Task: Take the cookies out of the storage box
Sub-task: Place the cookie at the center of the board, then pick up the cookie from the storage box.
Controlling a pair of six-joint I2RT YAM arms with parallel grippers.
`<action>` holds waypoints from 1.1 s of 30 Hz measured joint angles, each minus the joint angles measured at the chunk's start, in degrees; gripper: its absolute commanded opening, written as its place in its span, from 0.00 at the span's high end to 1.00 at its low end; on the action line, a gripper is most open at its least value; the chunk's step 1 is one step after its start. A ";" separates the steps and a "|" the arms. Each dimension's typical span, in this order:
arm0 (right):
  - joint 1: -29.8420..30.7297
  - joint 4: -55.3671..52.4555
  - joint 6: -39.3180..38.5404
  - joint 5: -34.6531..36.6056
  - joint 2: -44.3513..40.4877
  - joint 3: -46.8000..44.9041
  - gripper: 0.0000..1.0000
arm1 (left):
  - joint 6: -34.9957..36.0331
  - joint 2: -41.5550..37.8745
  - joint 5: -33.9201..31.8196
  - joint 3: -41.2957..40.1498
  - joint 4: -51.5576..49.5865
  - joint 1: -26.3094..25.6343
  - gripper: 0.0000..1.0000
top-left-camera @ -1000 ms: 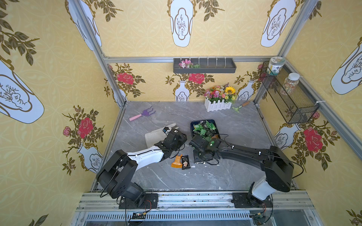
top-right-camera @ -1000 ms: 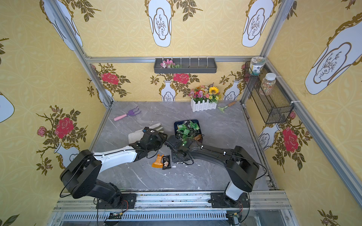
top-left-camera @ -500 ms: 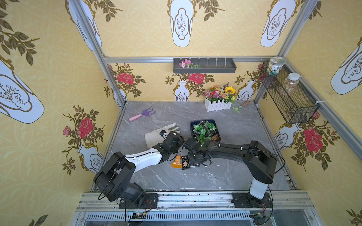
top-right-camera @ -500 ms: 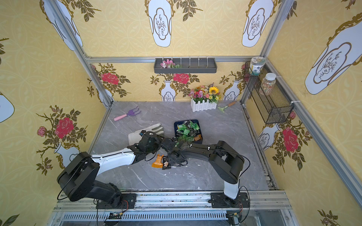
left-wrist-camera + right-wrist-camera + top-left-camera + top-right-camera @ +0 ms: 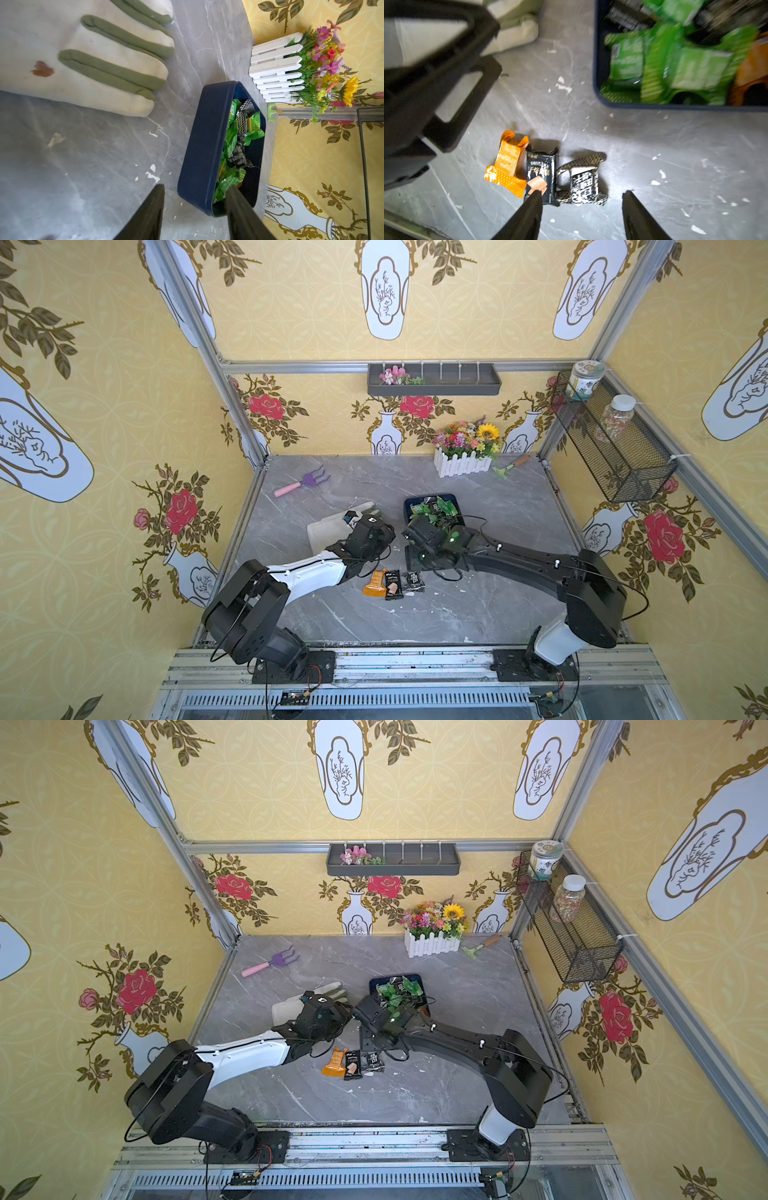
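Unloading under way. Right hand (image 5: 582,194) open wide, empty, above three wrapped cookies (image 5: 540,172) lying on the grey marble counter (image 5: 415,614), nearside of the dark blue plastic storage box (image 5: 205,128). Left hand (image 5: 195,187) half open, empty, by the box's left side. Green-wrapped cookies (image 5: 232,135) fill the box; next move calls for a pinch on one

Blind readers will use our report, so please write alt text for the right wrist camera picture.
Three wrapped cookies lie side by side on the grey marble tabletop: an orange packet, a black packet and a black-and-gold patterned packet. The right gripper hangs over them, jaws open and empty. Beyond them stands the dark blue storage box, holding mostly green packets.
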 measured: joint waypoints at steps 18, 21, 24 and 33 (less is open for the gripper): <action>-22.69 0.09 -17.73 -9.40 5.88 5.05 0.32 | 4.70 9.09 9.81 7.32 1.88 -0.11 0.45; -23.32 0.07 -22.10 -10.84 8.72 8.09 0.30 | 4.96 10.32 9.88 7.96 1.84 -0.11 0.46; -25.59 0.07 -24.35 -12.26 10.27 9.77 0.30 | 5.20 11.78 10.34 8.90 1.79 -0.11 0.46; -28.24 0.92 -25.14 -19.23 12.94 8.57 0.24 | 5.79 15.08 11.28 10.47 1.66 -0.11 0.51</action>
